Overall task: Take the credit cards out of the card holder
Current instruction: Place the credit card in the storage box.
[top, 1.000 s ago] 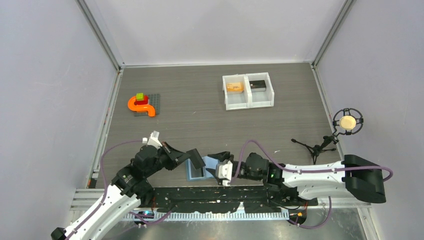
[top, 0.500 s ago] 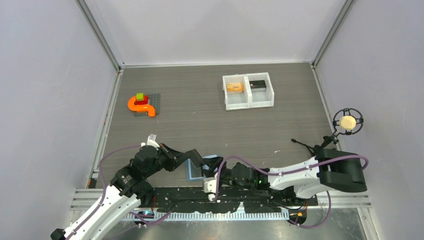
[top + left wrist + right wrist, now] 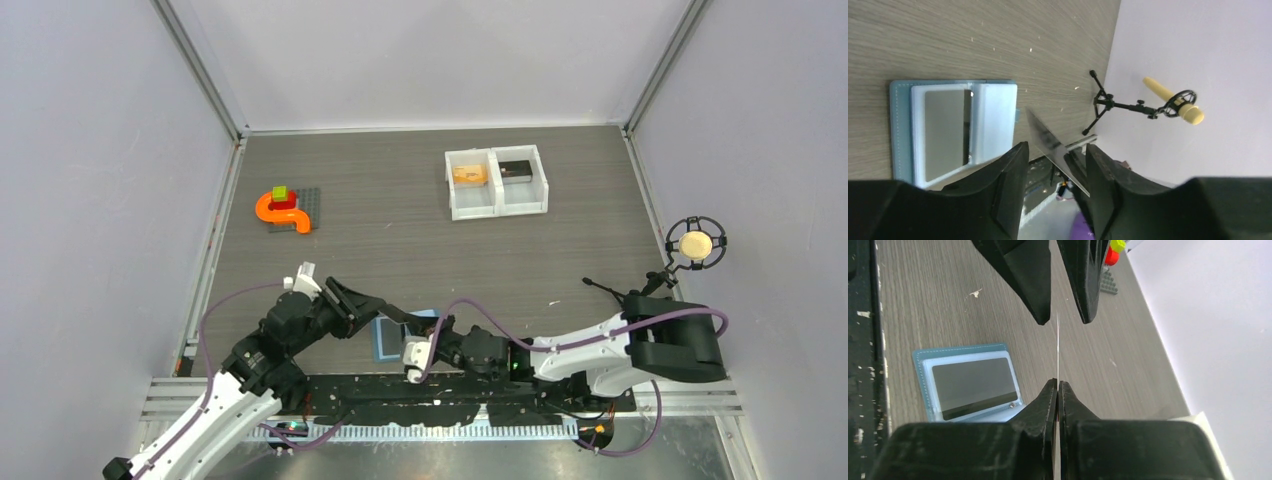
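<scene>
Pinching a thin card (image 3: pixel 1048 139) by its near edge, the right gripper (image 3: pixel 1058 386) sits low at the near edge of the table (image 3: pixel 400 240). Its jaws are clenched tight on the card, which its own wrist view sees only as a bright line running away from them. The card's far end stands between the fingers of the left gripper (image 3: pixel 1064 320), whose jaws are spread apart, with a gap showing on each side of the card in the right wrist view.

Just beneath the two grippers the card holder (image 3: pixel 993 120) lies opened flat on the wood-grain surface, light blue, with its inner pockets facing up. A grey panel fills one pocket. It may be another card or only a window, and the views do not settle which.

Farther back and to the right, a white tray (image 3: pixel 497 210) holds an orange-yellow card (image 3: pixel 468 174) in its left compartment and a dark card (image 3: pixel 516 169) in its right one. At the far left an orange curved toy piece (image 3: pixel 280 212) rests on a grey plate (image 3: pixel 308 200), well apart from the tray.
</scene>
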{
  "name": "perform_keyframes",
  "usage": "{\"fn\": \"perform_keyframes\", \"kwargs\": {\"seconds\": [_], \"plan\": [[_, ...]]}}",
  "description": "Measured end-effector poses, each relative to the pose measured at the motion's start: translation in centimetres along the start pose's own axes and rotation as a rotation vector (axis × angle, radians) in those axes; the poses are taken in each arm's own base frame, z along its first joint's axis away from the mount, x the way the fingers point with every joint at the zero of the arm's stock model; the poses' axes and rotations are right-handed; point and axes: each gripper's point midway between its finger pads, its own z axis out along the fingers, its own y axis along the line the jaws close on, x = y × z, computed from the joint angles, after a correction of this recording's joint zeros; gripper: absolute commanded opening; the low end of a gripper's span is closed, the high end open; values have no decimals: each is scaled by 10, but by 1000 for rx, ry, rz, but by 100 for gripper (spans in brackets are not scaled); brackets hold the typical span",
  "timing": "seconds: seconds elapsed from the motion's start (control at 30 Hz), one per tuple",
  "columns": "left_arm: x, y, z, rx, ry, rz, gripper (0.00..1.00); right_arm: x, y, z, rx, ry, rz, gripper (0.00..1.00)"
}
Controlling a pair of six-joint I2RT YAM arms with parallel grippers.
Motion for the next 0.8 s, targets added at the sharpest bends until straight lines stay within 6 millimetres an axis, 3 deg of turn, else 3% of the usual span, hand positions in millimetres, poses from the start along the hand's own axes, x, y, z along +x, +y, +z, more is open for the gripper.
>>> {"fn": "perform_keyframes", "kwargs": {"seconds": [0.2,0.43,0.67,0.8], "plan": [[-3,1,-3,2,-8,211,53,-6,-8,-5,-28,36,231,5],[-8,-28,-19,68,-15,449,54,-10,-26,-26,-114,11,551,5],[2,-26,-21,101,55,621,54,-14,-6,-38,-276,69,764,5],[7,-28,-24,134,89,707,54,-22,-11,-39,-316,75,897,5]]}}
